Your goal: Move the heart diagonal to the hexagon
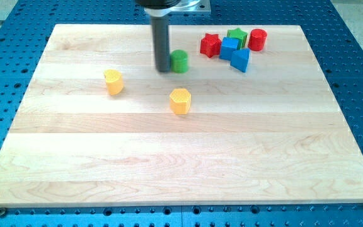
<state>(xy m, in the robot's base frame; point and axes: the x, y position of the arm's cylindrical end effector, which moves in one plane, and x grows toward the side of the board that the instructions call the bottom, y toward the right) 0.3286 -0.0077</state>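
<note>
A yellow heart block (113, 82) sits on the wooden board (181, 157) at the view's left of centre. A yellow hexagon block (180, 101) sits near the board's middle, to the right of the heart and a little lower. My tip (162, 69) is at the end of the dark rod, above and between the two. It stands right next to a green cylinder (179, 61), on that block's left side. It is well apart from both the heart and the hexagon.
A cluster of blocks sits at the view's top right: a red star (210, 45), a green star (236, 35), a red cylinder (258, 40), a blue cube (229, 48) and a blue block (240, 60).
</note>
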